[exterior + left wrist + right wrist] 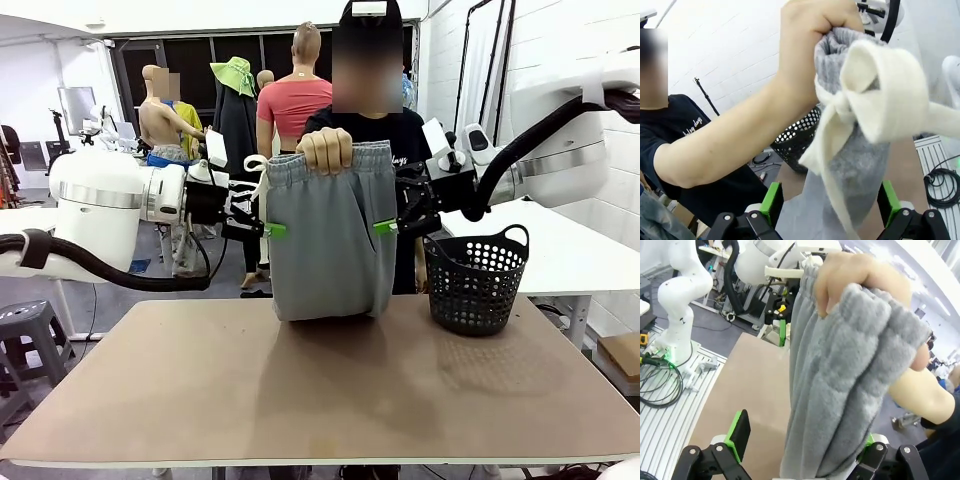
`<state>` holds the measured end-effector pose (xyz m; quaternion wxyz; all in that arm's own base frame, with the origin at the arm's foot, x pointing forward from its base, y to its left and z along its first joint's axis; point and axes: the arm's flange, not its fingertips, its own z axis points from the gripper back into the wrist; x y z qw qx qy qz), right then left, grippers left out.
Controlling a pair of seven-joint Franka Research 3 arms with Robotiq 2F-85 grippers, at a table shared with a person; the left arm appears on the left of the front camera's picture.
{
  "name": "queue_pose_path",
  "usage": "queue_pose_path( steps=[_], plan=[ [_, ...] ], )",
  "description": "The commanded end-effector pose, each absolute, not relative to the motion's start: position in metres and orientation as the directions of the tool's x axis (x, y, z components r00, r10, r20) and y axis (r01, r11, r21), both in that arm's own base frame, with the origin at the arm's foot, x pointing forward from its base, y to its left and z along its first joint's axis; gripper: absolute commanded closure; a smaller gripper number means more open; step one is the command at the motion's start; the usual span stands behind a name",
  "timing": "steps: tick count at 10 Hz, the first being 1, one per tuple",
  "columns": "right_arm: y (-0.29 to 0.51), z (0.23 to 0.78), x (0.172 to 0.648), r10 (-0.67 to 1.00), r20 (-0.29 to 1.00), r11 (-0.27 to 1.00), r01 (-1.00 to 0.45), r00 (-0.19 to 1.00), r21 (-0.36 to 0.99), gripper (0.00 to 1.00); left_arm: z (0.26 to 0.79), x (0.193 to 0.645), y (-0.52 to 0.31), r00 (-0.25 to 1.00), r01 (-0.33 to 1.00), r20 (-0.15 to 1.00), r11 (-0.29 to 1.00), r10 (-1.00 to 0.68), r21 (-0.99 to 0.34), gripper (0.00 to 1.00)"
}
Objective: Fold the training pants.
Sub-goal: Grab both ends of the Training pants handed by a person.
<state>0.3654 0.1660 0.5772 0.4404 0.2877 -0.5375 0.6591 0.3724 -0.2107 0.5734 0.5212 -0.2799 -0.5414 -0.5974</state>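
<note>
A person's hand [325, 150] holds the light grey training pants [325, 240] up by the bunched waistband, and their folded lower end hangs above the table [300, 400]. My left gripper [268, 230] stands open at the pants' left edge, and my right gripper [385, 227] stands open at their right edge. In the left wrist view the grey cloth [860, 165] and its white drawstring bow [875, 95] hang between the spread fingers of the left gripper [830, 200]. In the right wrist view the pants [840, 380] hang between the open fingers of the right gripper [802, 440], under the hand [860, 270].
A black perforated basket [475, 280] stands on the table at the back right, close to my right arm. The person stands right behind the pants at the far edge. The brown tabletop stretches bare toward the front.
</note>
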Motion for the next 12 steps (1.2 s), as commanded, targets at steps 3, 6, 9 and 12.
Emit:
queue_pose_path(
  steps=[3, 6, 9, 12],
  plan=[
    [0.177, 0.579, 0.369, 0.176, 0.868, -0.054, -0.885, -0.464, -0.462, 0.0, 0.576, 0.367, -0.221, -0.319, 0.937, 0.924, 0.074, -0.211, 0.34, 0.0],
    [0.181, 0.585, 0.371, 0.157, 0.884, -0.018, -0.896, -0.44, -0.443, 0.0, 0.587, 0.36, -0.229, -0.325, 0.94, 0.931, 0.054, -0.168, 0.337, 0.0],
    [0.181, 0.59, 0.372, 0.125, 0.904, 0.007, -0.911, -0.409, -0.413, 0.0, 0.59, 0.358, -0.23, -0.285, 0.954, 0.951, 0.064, -0.124, 0.294, 0.0],
    [0.184, 0.593, 0.374, 0.115, 0.922, 0.003, -0.928, -0.369, -0.372, 0.19, 0.586, 0.362, -0.235, -0.228, 0.967, 0.962, 0.082, -0.147, 0.242, 0.19]
  ],
)
